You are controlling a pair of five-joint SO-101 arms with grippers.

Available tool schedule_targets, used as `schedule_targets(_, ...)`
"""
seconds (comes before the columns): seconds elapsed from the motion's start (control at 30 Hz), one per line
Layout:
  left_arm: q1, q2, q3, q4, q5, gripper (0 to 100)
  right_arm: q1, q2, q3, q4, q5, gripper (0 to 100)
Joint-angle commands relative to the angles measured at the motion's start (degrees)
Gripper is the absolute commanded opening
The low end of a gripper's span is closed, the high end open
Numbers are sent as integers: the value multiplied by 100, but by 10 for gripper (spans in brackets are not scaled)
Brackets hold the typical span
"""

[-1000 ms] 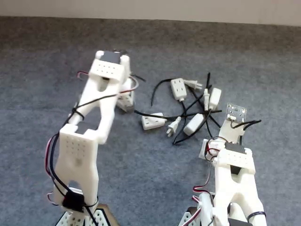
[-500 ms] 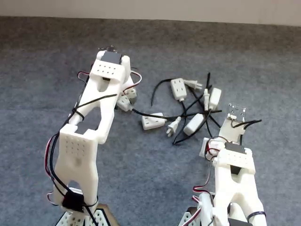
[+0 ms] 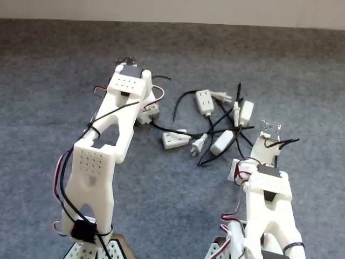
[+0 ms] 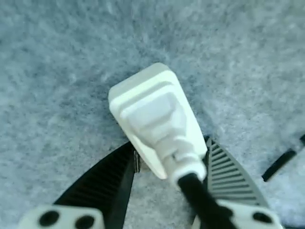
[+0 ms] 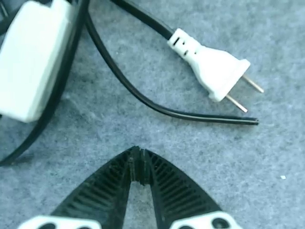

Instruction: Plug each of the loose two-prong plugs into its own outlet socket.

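Left of the rectangular socket [image 3: 175,139] on the grey tabletop [image 3: 48,70], the left claw [image 4: 171,148] is part open around a white corded connector [image 4: 152,114], while right of that socket the right claw [image 5: 139,164], pinched together on nothing, hangs near a loose two-prong plug [image 5: 209,67].

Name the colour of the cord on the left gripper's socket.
Black cord, white socket; left wrist view shows it best.

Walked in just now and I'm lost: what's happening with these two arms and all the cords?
The left gripper is part open around a white connector at its cord end, over the grey carpet. The right gripper is shut and empty, poised near a loose two-prong plug. Other plugs and sockets lie in a tangle between the arms.
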Motion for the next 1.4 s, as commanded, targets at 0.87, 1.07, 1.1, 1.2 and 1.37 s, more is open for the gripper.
schedule_targets(0.87, -708, 57, -163, -5020, -870, 94, 40, 4, -31, -84, 9, 9)
schedule_targets(1.07, -725, -145, -171, -4035, -888, 253, 40, 4, -31, -84, 9, 9)
schedule_targets(1.1, -743, -242, -171, -3895, -888, 261, 40, 4, -31, -84, 9, 9)
schedule_targets(1.2, -778, -681, -180, -3358, -888, 308, 40, 4, -31, -84, 9, 9)
schedule_targets(1.37, -646, -1473, -180, -2382, -1556, 345, 40, 4, -31, -92, 18, 9)
